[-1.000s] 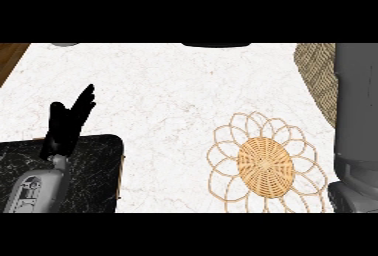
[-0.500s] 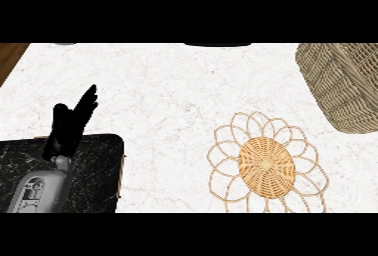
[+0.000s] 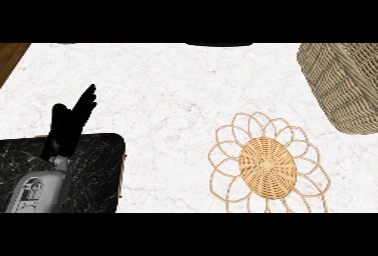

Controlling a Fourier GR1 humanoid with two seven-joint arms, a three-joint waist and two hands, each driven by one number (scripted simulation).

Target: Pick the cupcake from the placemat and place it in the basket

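Note:
A woven placemat point(image 3: 267, 163) with a flower-shaped looped rim lies on the white marble counter at the lower right; nothing sits on it. The wicker basket point(image 3: 347, 85) stands at the right edge, partly cut off by the view. No cupcake shows anywhere. My left hand point(image 3: 70, 125) rests at the left with straight fingers pointing up, holding nothing. My right hand and forearm are out of view.
A black marbled slab point(image 3: 88, 175) lies at the lower left under my left forearm point(image 3: 40, 190). A dark object point(image 3: 218, 44) pokes in at the counter's far edge. A strip of wooden floor point(image 3: 11, 55) shows at the upper left.
The grey right forearm that covered the right edge one second ago has left the view, uncovering the basket. The left hand has not moved.

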